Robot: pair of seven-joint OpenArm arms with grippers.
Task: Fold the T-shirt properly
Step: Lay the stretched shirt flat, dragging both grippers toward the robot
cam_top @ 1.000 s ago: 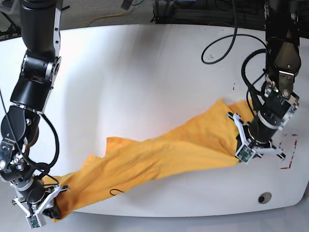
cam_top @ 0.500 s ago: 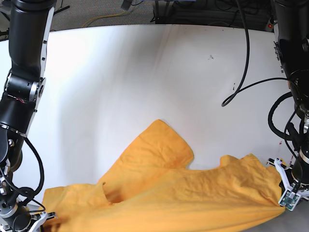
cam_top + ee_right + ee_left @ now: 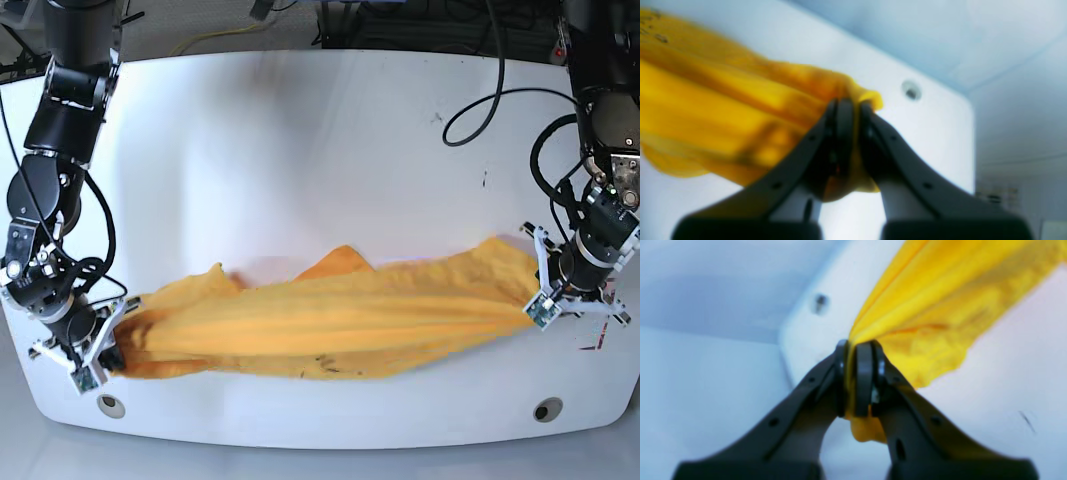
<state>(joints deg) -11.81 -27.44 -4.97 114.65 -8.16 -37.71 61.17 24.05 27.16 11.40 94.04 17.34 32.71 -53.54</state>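
The orange-yellow T-shirt (image 3: 330, 318) hangs stretched in a long bunched band between my two grippers, high above the white table (image 3: 300, 150). A trace of black lettering shows on its lower edge. My left gripper (image 3: 535, 305) is shut on the shirt's right end; in the left wrist view the gripper (image 3: 858, 380) pinches cloth (image 3: 940, 306). My right gripper (image 3: 118, 340) is shut on the shirt's left end; in the right wrist view the gripper (image 3: 848, 133) clamps the fabric (image 3: 723, 116).
Round holes sit near the table's front corners (image 3: 111, 405) (image 3: 546, 409). A black cable (image 3: 480, 100) loops over the table at the back right. Red tape marks (image 3: 598, 345) lie near the right edge.
The shirt, held high near the front edge half a second ago, is now pulled taut into a narrow band. Both grippers moved back over the table, still holding its ends.
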